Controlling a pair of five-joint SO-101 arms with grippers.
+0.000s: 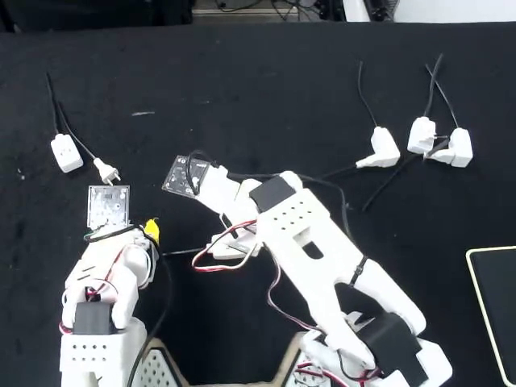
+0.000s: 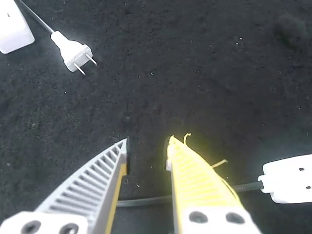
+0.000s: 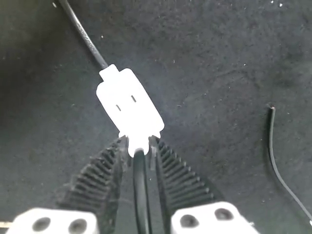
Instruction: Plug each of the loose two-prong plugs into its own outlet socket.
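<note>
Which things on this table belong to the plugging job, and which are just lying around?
Job: loose plug; socket block beside it; gripped plug in right gripper, at slotted socket; three white connectors to the right.
Lying about: pale-rimmed dark pad.

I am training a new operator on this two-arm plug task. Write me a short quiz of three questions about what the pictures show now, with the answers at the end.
1. True or false: the left gripper is holding the loose plug.
2. What is the right gripper doing? A) standing wide open; B) shut on a white plug at the end of a two-slot socket; C) holding a yellow cup.
3. Fill in: one finger of the left gripper is grey, the other finger is ____.
Key: 1 false, it is open and the plug lies apart from it; 2 B; 3 yellow.
</note>
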